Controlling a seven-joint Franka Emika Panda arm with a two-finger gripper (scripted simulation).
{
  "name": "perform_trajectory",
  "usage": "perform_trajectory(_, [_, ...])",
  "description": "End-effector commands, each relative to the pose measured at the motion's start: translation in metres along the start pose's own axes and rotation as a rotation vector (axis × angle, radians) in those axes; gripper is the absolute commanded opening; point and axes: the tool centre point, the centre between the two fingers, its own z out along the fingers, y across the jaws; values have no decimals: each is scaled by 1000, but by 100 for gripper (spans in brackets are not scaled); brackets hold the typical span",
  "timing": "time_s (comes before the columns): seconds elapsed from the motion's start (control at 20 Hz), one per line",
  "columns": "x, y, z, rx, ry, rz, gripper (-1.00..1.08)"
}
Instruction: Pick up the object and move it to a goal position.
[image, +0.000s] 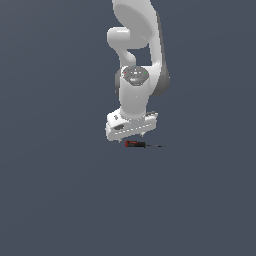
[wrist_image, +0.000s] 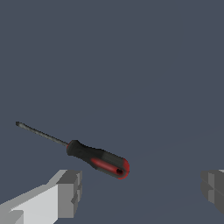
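The white Panda arm (image: 136, 60) is seen reaching down from the top of the exterior view, with the gripper (image: 131, 136) held low over the plain dark grey surface (image: 60, 200). The fingers (wrist_image: 70, 192) are spread wide apart, and nothing is held between them. The screwdriver (image: 136, 144) is observed lying flat on the surface, just below the gripper in the exterior view and not touched by it. Its red-and-black handle (wrist_image: 98, 159) is set toward the exterior view's left, and the thin dark shaft (wrist_image: 41, 133) is pointed toward the exterior view's right. In the wrist view the handle end is found between the two fingers' line, nearer to one finger than the other.
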Motion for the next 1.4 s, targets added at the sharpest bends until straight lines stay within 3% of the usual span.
perform_trajectory(0.0, [-1, -5, 6, -1, -2, -80, 100])
perform_trajectory(1.35, [-12, -69, 65, 15, 3, -952, 100])
